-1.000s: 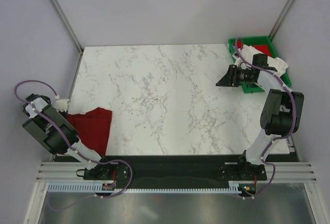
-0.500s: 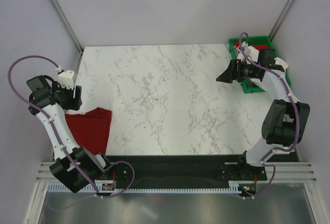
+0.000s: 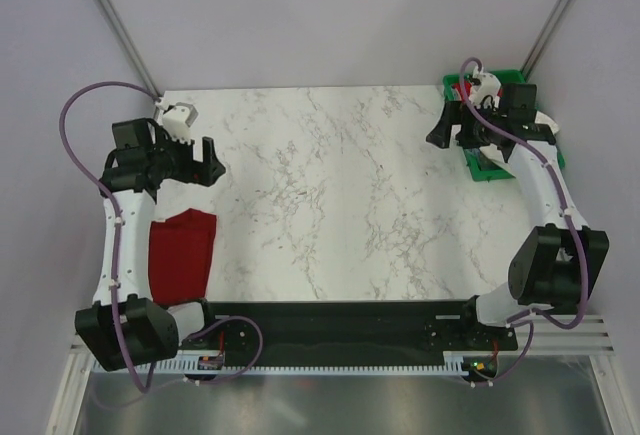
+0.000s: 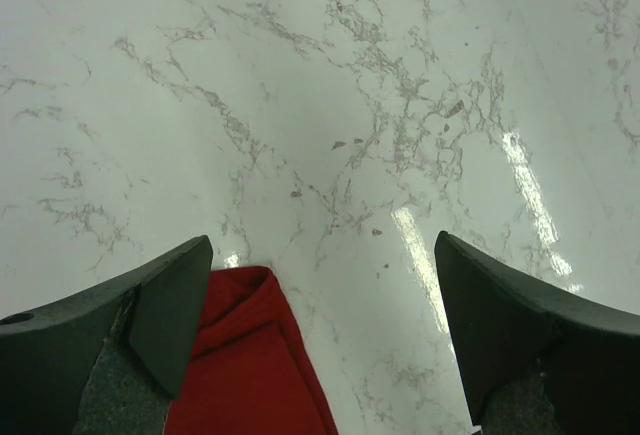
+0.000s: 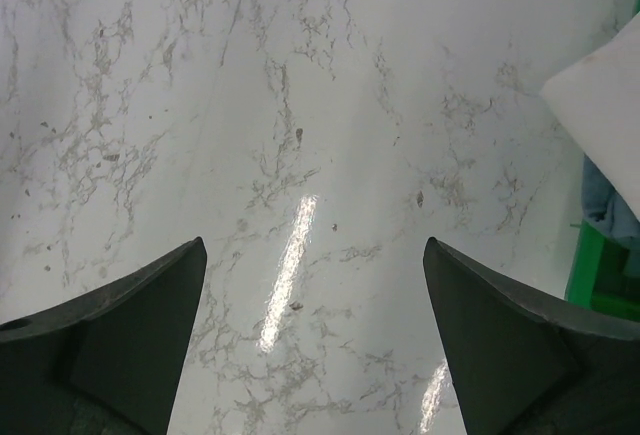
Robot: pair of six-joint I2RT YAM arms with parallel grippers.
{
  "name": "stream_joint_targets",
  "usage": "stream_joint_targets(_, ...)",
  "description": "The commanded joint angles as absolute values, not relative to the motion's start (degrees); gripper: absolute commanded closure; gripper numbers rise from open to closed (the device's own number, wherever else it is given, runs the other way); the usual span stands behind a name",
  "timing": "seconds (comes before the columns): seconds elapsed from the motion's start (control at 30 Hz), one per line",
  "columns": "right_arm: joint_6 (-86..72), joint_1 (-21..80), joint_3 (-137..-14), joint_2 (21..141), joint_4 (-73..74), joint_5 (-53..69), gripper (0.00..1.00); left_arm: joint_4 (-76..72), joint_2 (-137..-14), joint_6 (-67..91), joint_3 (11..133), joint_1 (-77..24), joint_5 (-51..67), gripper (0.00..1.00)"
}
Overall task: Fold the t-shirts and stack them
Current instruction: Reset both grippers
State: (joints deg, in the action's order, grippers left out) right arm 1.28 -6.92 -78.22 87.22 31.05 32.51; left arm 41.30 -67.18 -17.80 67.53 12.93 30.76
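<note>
Desk (image 3: 340, 195): white marble-patterned top, arms mounted at its near edge.
Dark red t-shirt (image 3: 183, 253): lies roughly folded at the desk's near-left corner, partly behind the left arm; one fold shows just beside the left finger in the left wrist view.
Green bin (image 3: 497, 78): at the far-right corner.
Off-white t-shirt (image 5: 600, 115): in the bin, a corner hanging over its wall.
Left hand (image 3: 212, 160): spread wide, holding nothing, above bare desk beyond the red t-shirt.
Right hand (image 3: 437, 131): spread wide, holding nothing, just beside the bin, above the desk.
</note>
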Motion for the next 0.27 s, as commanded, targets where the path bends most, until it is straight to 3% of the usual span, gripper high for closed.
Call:
stream_joint_targets(0.0, -2.7, -5.4, -79.9, 86.2, 31.4, 25.1, 0.02, 35.9, -68.1, -12.2, 69.0, 11.4, 30.8, 0.0)
stream_joint_targets(0.23, -0.9, -2.5, -79.1, 85.6, 30.9, 24.2, 0.02, 33.5, -67.3, -11.4, 67.2, 10.9, 31.0, 0.0)
